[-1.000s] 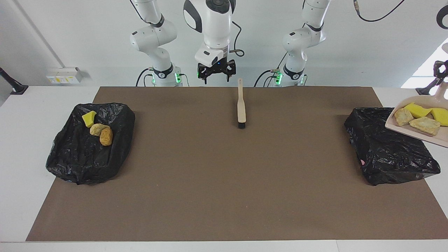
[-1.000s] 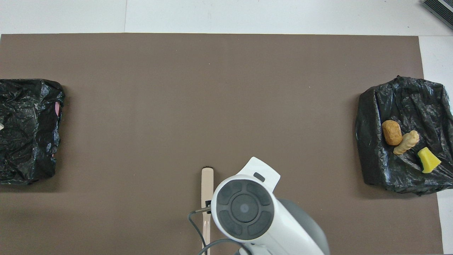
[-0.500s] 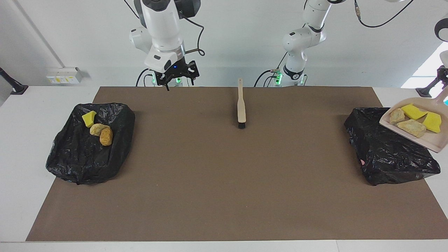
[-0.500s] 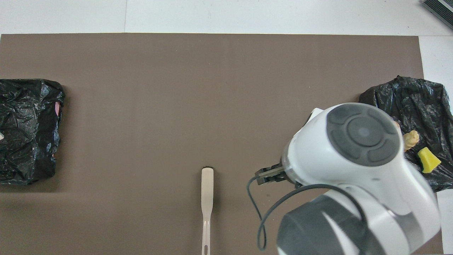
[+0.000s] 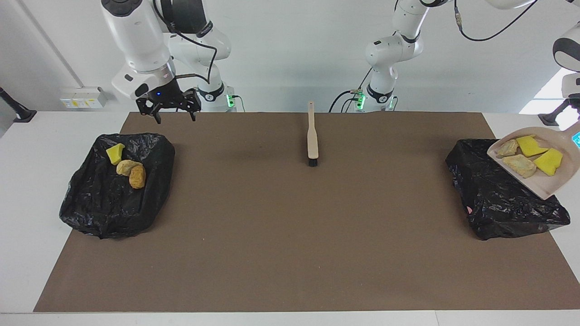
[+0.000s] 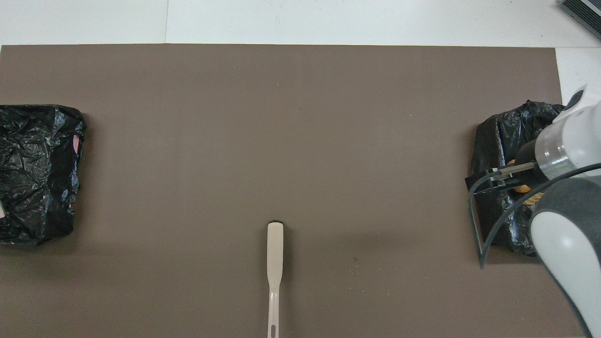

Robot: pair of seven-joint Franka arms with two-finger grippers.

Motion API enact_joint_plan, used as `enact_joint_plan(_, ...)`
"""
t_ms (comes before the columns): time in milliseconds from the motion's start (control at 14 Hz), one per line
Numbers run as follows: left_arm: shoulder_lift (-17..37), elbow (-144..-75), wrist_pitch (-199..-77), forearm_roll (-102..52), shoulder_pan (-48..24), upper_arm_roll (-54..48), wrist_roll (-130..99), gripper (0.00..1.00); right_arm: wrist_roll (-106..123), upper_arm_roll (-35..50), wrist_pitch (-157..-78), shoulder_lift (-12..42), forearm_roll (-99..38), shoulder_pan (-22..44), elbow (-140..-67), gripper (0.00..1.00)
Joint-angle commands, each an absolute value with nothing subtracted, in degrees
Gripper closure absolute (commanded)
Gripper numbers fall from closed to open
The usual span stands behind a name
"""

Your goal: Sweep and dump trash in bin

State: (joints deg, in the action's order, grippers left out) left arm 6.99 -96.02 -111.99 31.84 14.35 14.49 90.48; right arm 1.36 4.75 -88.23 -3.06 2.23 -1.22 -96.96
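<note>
Moved: we see the right arm has swung from over the mat's middle to the right arm's end; the dustpan has tilted further toward the bin under it.

Facing view
Writing: we read none.
Right gripper [image 5: 173, 112]: open, empty, raised over the mat's edge beside the bin [image 5: 118, 184] at the right arm's end.
That bin: black-bagged, with three lumps of trash [image 5: 128, 166] on it, one yellow, one beige, one orange.
Dustpan [image 5: 540, 163]: beige, tilted, raised over the second bin [image 5: 504, 195]; four lumps [image 5: 529, 155] in it, two yellow, two tan.
Left gripper: out of frame past the dustpan; we take it as clenched, on what we cannot tell.
Brush [image 5: 312, 136]: flat on the mat [image 5: 299, 226], midway between bins.

Overhead view
Right arm [image 6: 563, 188]: covers most of its bin [image 6: 493, 141].
Second bin [image 6: 37, 173]: we see only black bag.
Brush [image 6: 274, 263]: lying handle toward the robots.
</note>
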Motion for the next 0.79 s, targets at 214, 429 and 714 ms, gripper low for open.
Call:
enact_joint_plan(214, 6.9, -96.1, -112.1, 39.1, 10.2, 15.1, 91.0, 1.0, -3.7, 5.7, -88.6, -2.5, -0.9, -7.4, -92.7, 0.0)
enact_joint_plan(429, 7.1, -95.9, -112.2, 43.7, 8.1, 15.1, 91.0, 1.0, -6.1, 5.9, -86.1, -5.6, -1.3, -6.7, -94.4, 0.0)
enact_joint_plan(714, 7.1, -95.9, -112.2, 49.7, 4.1, 15.1, 90.9, 1.0, -6.3, 6.7, -85.6, -6.7, -1.4, -5.9, -95.3, 0.0)
